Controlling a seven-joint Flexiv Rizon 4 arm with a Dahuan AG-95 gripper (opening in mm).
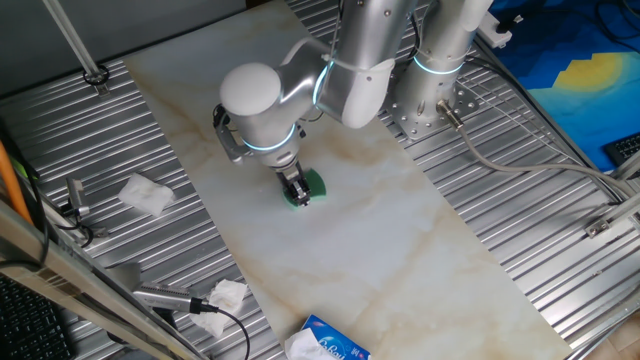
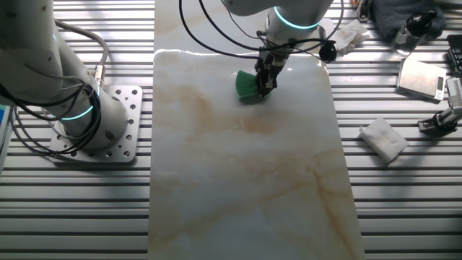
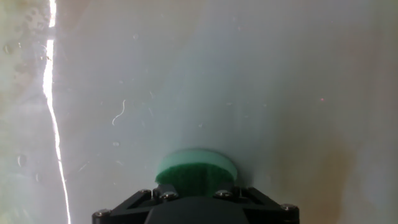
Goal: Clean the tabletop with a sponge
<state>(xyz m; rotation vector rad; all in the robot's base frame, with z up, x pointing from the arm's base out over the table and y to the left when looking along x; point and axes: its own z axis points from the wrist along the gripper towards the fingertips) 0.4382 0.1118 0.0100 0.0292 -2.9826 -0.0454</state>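
The tabletop (image 1: 380, 230) is a long glossy off-white marble slab with faint brown veins; it also shows in the other fixed view (image 2: 245, 180) and fills the hand view (image 3: 249, 74). The green sponge (image 1: 311, 186) is pressed on the slab near its middle. My gripper (image 1: 297, 193) is shut on the sponge and points down at the slab. In the other fixed view the sponge (image 2: 246, 85) sits left of the gripper (image 2: 264, 85). In the hand view the sponge (image 3: 196, 169) bulges out above the black gripper body (image 3: 196, 208).
Crumpled white tissues lie on the ribbed metal surface (image 1: 147, 193), (image 1: 228, 295), (image 2: 384, 138). A blue-and-white tissue pack (image 1: 325, 342) lies at the slab's near end. A second arm's base (image 2: 83, 119) stands beside the slab. Cables and tools lie along the edges.
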